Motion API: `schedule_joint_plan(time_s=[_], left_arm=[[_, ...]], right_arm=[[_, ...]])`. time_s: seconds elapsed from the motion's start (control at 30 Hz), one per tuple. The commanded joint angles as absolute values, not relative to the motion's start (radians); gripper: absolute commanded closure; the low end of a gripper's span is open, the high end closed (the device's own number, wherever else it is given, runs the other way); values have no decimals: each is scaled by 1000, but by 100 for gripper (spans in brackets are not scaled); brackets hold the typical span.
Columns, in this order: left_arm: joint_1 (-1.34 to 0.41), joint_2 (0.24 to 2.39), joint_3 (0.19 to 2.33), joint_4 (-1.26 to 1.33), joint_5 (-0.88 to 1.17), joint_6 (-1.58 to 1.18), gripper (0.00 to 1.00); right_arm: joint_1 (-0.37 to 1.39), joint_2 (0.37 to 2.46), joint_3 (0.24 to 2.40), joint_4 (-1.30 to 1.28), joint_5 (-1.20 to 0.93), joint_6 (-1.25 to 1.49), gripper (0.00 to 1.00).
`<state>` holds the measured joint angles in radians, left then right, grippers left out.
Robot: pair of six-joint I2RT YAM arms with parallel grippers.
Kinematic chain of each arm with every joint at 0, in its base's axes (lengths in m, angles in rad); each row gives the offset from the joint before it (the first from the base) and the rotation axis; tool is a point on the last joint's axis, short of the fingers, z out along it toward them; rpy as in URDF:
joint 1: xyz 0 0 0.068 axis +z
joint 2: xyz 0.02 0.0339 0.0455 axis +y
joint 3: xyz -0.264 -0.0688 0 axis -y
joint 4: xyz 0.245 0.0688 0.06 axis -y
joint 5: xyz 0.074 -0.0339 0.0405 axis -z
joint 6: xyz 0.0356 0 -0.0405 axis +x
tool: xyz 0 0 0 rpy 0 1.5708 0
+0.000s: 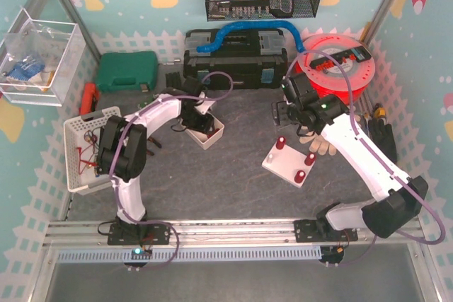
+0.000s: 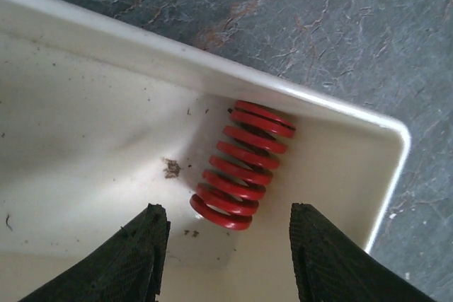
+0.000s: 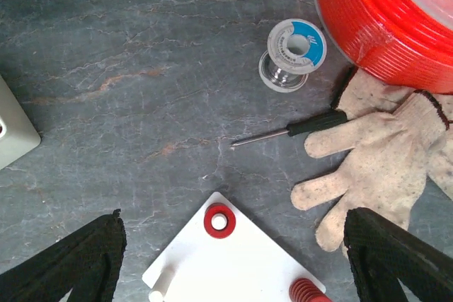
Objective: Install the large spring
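Note:
A large red coil spring [image 2: 244,164] lies on its side in the corner of a small white bin [image 2: 85,125], which also shows in the top view [image 1: 214,134]. My left gripper [image 2: 226,249] is open and empty just above the bin floor, with the spring a little ahead of its fingertips and in line with the gap. The white peg plate [image 1: 287,163] carries three red springs. In the right wrist view, one spring [image 3: 219,221] sits on a peg and a bare peg [image 3: 157,295] stands at the plate's [image 3: 233,266] corner. My right gripper [image 3: 233,263] is open and empty above the plate.
A work glove [image 3: 375,150], a black-handled screwdriver [image 3: 315,124], a small wire spool [image 3: 291,53] and a big orange reel [image 3: 393,12] lie behind the plate. A black toolbox [image 1: 237,54], a green case [image 1: 127,70] and a white basket [image 1: 88,150] stand at the back and left.

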<state>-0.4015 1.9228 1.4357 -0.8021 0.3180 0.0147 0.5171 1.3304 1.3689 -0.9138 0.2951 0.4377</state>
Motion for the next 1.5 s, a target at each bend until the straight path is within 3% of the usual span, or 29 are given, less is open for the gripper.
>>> schedule_joint_plan(time_s=[0.0,0.13,0.3,0.7,1.4,1.47], left_arm=[[-397,1970,1433,-776,338,107,49],[-397,2018,1448,-770,357,122,49],[-396,2058,1470,-760,236,137,50],[-371,2020,1515,-705,142,115,70],[-370,2038,1442,-627,136,80,61],[-370,2042,1440,-622,136,80,64]], right_arm=[[515,1336,1399,-942,325,404,16],[515,1353,1418,-944,324,412,16],[515,1370,1441,-956,344,423,16],[515,1358,1421,-971,330,495,16],[514,1361,1461,-954,337,446,16],[515,1361,1466,-948,337,438,16]])
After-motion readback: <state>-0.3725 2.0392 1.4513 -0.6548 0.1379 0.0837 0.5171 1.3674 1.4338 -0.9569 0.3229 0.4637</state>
